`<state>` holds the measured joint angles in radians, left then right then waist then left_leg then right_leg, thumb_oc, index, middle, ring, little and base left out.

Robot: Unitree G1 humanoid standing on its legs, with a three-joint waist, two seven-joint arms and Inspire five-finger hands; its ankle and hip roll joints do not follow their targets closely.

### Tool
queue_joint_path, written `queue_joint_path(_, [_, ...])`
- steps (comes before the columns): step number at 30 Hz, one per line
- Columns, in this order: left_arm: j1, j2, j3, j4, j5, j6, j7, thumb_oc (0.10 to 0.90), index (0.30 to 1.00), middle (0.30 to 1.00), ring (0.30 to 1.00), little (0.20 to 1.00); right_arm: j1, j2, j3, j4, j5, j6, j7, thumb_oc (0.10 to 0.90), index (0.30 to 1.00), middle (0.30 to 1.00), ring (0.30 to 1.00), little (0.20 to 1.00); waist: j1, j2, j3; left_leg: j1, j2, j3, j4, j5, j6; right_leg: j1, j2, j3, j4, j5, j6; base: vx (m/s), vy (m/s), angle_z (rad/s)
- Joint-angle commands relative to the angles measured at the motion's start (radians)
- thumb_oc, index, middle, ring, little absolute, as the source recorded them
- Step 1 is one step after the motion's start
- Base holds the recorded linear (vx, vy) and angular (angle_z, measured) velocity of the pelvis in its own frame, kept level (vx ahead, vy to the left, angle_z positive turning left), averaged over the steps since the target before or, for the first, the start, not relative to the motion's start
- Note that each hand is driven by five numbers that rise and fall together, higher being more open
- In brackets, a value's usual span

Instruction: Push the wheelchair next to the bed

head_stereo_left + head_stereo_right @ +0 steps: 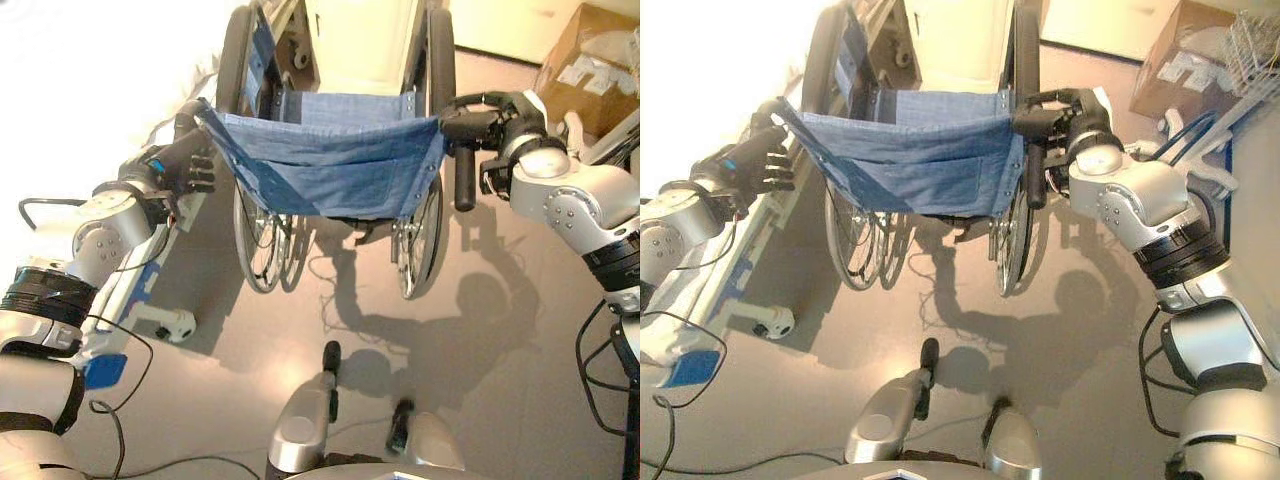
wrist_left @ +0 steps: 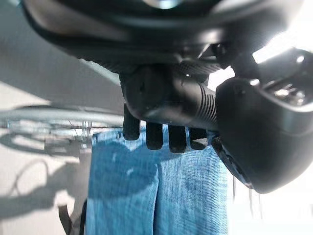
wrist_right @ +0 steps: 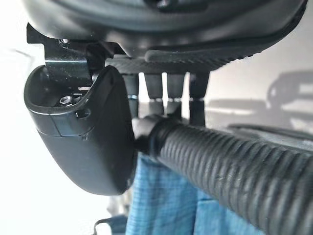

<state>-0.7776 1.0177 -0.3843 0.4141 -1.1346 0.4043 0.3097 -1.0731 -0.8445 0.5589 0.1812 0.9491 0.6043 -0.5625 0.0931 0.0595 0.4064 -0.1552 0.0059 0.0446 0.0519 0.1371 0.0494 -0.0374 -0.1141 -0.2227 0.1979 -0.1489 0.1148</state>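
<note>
Grey floor (image 1: pixel 500 400) lies nearest, with the wheelchair (image 1: pixel 335 150) standing on it straight ahead, blue cloth backrest (image 1: pixel 330 160) facing the robot. Left hand (image 1: pixel 180 170) has fingers curled round the left push handle (image 2: pixel 171 100), thumb wrapped under it in the wrist view. Right hand (image 1: pixel 505 125) is at the ribbed right handle (image 3: pixel 220 161), fingers hooked over it. Bed (image 1: pixel 90 110) sits along the wheelchair's left side, close. Cardboard box (image 1: pixel 595 60) far right.

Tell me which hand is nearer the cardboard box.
Right. The right hand sits on the wheelchair's right push handle, just short of the cardboard box; the left hand holds the opposite handle, across the blue backrest.
</note>
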Motion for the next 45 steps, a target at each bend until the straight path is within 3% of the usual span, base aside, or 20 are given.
queue_joint_path(1, [-0.219,-0.061,0.086,-0.037,-0.03,-0.143,-0.009,0.4,0.3,0.3,0.3,0.3,-0.045,0.125,0.092,-0.106,0.051,-0.096,0.089,0.4,0.3,0.3,0.3,0.3,-0.005,-0.032,-0.056,0.016,-0.069,0.022,0.056,-0.09,-0.061,-0.053,-0.004,0.035,-0.092,0.179,0.002,0.08,-0.035,0.26])
queue_joint_path(8, [-0.264,-0.043,0.048,-0.004,-0.051,-0.149,0.015,0.4,0.3,0.3,0.3,0.3,-0.059,0.104,0.093,-0.072,0.047,-0.122,0.113,0.4,0.3,0.3,0.3,0.3,-0.006,-0.045,-0.061,0.023,-0.071,0.019,0.009,-0.088,-0.056,-0.04,-0.011,0.03,-0.177,0.219,0.013,0.05,-0.06,0.12])
queue_joint_path(27, [-0.308,-0.065,0.02,0.012,-0.08,-0.148,0.053,0.4,0.3,0.3,0.3,0.3,-0.126,0.107,0.11,0.02,-0.018,-0.15,0.13,0.4,0.3,0.3,0.3,0.3,-0.007,-0.055,-0.03,0.025,-0.062,0.026,0.014,-0.102,-0.052,-0.039,-0.019,0.038,-0.195,0.232,0.017,0.0,-0.008,0.02])
queue_joint_path(29, [-0.301,-0.064,0.026,0.007,-0.082,-0.147,0.065,0.4,0.3,0.3,0.3,0.3,-0.122,0.1,0.109,0.02,-0.021,-0.158,0.137,0.504,0.455,0.455,0.455,0.455,-0.007,-0.055,-0.034,0.032,-0.06,0.027,0.009,-0.101,-0.052,-0.035,-0.019,0.035,-0.195,0.231,0.016,0.0,0.0,0.0])
queue_joint_path(30, [-0.299,-0.062,0.029,0.005,-0.085,-0.145,0.073,0.4,0.3,0.3,0.3,0.3,-0.12,0.097,0.107,0.017,-0.024,-0.16,0.138,0.635,0.653,0.653,0.653,0.653,-0.007,-0.056,-0.035,0.034,-0.06,0.027,0.007,-0.101,-0.052,-0.033,-0.018,0.034,-0.194,0.23,0.016,0.0,0.0,0.0])
queue_joint_path(31, [-0.295,-0.06,0.032,0.002,-0.09,-0.143,0.083,0.665,0.698,0.698,0.698,0.698,-0.12,0.093,0.105,0.016,-0.029,-0.162,0.139,0.8,0.9,0.9,0.9,0.9,-0.006,-0.056,-0.038,0.038,-0.059,0.026,0.003,-0.1,-0.052,-0.031,-0.018,0.031,-0.194,0.228,0.016,0.0,0.0,0.0])
queue_joint_path(32, [-0.29,-0.056,0.037,0.003,-0.089,-0.141,0.086,0.8,0.9,0.9,0.9,0.9,-0.119,0.09,0.105,0.014,-0.035,-0.163,0.14,0.8,0.9,0.9,0.9,0.9,-0.005,-0.056,-0.041,0.041,-0.058,0.026,0.0,-0.101,-0.053,-0.029,-0.018,0.029,-0.194,0.228,0.016,0.0,0.0,0.0])
queue_joint_path(45, [-0.216,0.072,0.145,-0.066,-0.075,-0.147,0.138,0.8,0.9,0.9,0.9,0.9,-0.125,-0.054,0.058,-0.052,-0.099,-0.162,0.123,0.8,0.9,0.9,0.9,0.9,0.006,-0.06,-0.105,0.098,-0.041,0.023,-0.046,-0.105,-0.061,0.009,-0.015,-0.009,-0.199,0.208,0.013,0.0,-0.003,0.01])
